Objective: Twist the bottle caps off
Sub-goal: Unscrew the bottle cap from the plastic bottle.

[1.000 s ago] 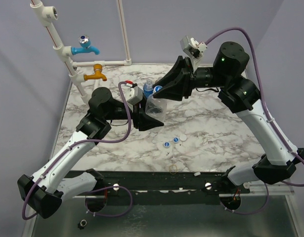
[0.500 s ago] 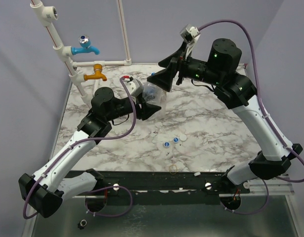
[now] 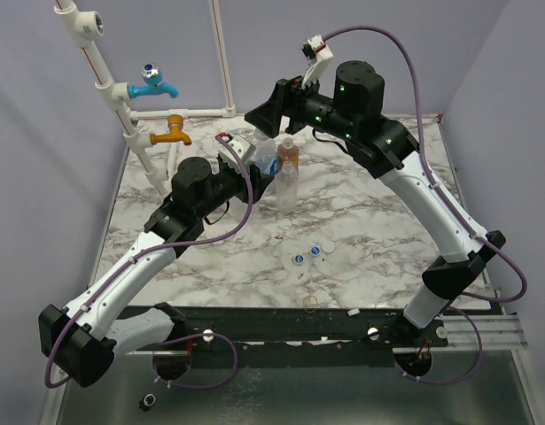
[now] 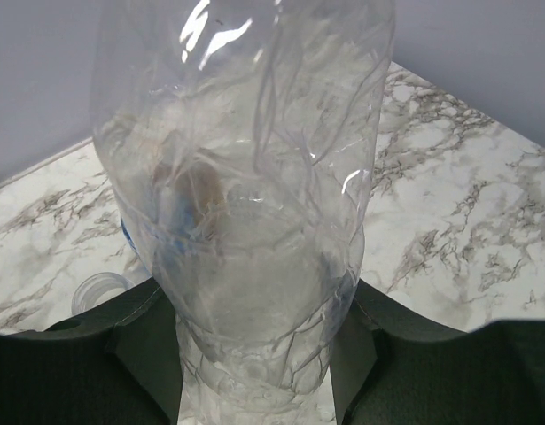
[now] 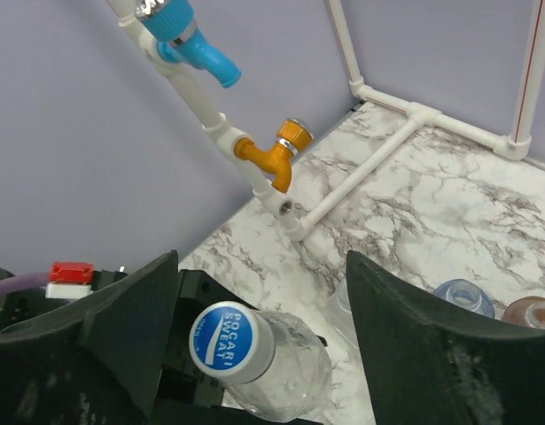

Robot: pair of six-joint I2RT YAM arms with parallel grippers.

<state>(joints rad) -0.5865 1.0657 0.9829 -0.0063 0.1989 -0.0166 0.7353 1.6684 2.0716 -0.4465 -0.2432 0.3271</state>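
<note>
My left gripper [image 3: 253, 173] [image 4: 259, 359] is shut on the lower body of a clear bottle [image 3: 260, 165] [image 4: 245, 177], which stands roughly upright above the marble table. Its blue-and-white cap [image 5: 229, 341] is on the neck. My right gripper [image 3: 265, 117] [image 5: 261, 266] hovers over it, open, one finger on each side of the cap without touching. An amber bottle [image 3: 287, 154] [image 5: 529, 312] and a small clear bottle [image 3: 287, 186] stand just right of it, both without caps. Several loose bottle caps [image 3: 307, 255] lie on the table in front.
A white pipe frame with a blue tap [image 3: 153, 85] [image 5: 197, 40] and an orange tap [image 3: 172, 134] [image 5: 276, 155] stands at the back left. A thin yellowish ring [image 3: 311, 302] lies near the table's front edge [image 3: 281, 312]. Another open bottle mouth [image 5: 463, 297] shows beside the amber one.
My right gripper opened and swung back and slightly down, now above the held bottle. My left arm carried the bottle back and left and stood it more upright.
</note>
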